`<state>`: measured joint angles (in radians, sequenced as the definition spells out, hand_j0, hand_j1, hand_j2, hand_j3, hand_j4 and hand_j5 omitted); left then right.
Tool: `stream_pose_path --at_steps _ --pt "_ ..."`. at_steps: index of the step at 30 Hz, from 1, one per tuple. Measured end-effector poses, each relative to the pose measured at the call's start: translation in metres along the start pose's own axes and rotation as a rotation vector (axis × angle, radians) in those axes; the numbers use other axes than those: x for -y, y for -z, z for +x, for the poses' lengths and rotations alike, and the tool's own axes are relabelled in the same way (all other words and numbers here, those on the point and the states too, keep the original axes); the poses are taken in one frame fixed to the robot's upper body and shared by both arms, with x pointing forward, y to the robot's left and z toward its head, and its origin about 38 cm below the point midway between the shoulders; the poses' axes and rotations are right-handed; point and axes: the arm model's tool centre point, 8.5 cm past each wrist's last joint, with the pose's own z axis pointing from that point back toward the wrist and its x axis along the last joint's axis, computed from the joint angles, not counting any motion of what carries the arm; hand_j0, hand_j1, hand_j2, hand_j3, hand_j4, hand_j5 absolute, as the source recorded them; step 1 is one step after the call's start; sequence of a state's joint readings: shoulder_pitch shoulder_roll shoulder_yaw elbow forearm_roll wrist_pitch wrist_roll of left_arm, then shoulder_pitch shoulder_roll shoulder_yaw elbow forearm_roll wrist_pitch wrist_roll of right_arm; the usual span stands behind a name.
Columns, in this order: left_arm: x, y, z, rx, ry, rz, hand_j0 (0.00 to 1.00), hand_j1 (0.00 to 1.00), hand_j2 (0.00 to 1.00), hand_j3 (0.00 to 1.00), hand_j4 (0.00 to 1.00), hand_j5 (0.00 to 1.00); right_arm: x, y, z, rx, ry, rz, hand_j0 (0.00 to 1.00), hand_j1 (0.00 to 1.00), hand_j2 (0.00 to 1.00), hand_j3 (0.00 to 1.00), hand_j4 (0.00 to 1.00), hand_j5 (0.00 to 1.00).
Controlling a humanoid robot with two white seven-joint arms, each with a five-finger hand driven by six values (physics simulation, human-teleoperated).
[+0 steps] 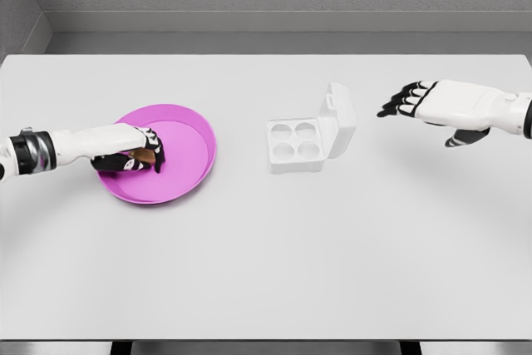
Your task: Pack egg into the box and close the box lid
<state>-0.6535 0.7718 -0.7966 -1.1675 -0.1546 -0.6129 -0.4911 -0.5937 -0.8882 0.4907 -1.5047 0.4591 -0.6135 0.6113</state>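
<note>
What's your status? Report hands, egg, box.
Left hand shut on egg, over plate. Right hand open, hovering right of box. Lid up, four cups bare. Path clear.

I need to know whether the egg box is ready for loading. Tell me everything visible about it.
The egg box is white, plastic-looking, and sits flat on the table just right of centre. Its tray has four round cups, all empty. The hinged lid stands open, tilted up on the right side. Neither hand touches it.
</note>
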Motion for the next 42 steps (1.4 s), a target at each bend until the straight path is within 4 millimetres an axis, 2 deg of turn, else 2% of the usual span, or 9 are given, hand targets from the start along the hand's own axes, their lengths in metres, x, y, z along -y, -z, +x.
stream_pose_path --at_steps 2,8,10,17,23,31,42 --pt "-0.002 0.002 0.004 0.013 0.011 0.0 0.23 0.23 0.23 0.23 0.23 0.23 0.0 0.0 0.0 0.0 0.0 0.0 1.0 1.0 1.0 1.0 1.0 1.0" --pt "-0.029 0.007 0.021 0.059 0.068 0.035 0.22 0.22 0.22 0.22 0.22 0.22 0.0 0.0 0.0 0.0 0.0 0.0 1.0 1.0 1.0 1.0 1.0 1.0" --pt "-0.031 0.011 0.025 0.072 0.072 0.04 0.21 0.21 0.21 0.21 0.21 0.21 0.0 0.0 0.0 0.0 0.0 0.0 1.0 1.0 1.0 1.0 1.0 1.0" --pt "-0.048 0.032 0.044 0.129 0.103 0.062 0.2 0.2 0.2 0.2 0.2 0.2 0.0 0.001 0.0 0.002 0.001 0.001 1.0 1.0 1.0 1.0 1.0 1.0" --pt "-0.048 0.049 0.059 0.178 0.11 0.06 0.19 0.19 0.19 0.19 0.19 0.19 0.0 0.001 0.001 0.002 0.001 0.001 1.0 1.0 1.0 1.0 1.0 1.0" --pt "-0.064 0.068 0.079 0.235 0.136 0.082 0.19 0.19 0.19 0.19 0.19 0.19 0.0 0.001 0.001 0.003 0.0 0.0 1.0 1.0 1.0 1.0 1.0 1.0" --pt "-0.056 0.117 0.1 0.277 0.144 0.042 0.19 0.19 0.19 0.19 0.19 0.19 0.001 0.001 0.002 0.007 -0.003 -0.002 1.0 1.0 1.0 1.0 1.0 1.0"
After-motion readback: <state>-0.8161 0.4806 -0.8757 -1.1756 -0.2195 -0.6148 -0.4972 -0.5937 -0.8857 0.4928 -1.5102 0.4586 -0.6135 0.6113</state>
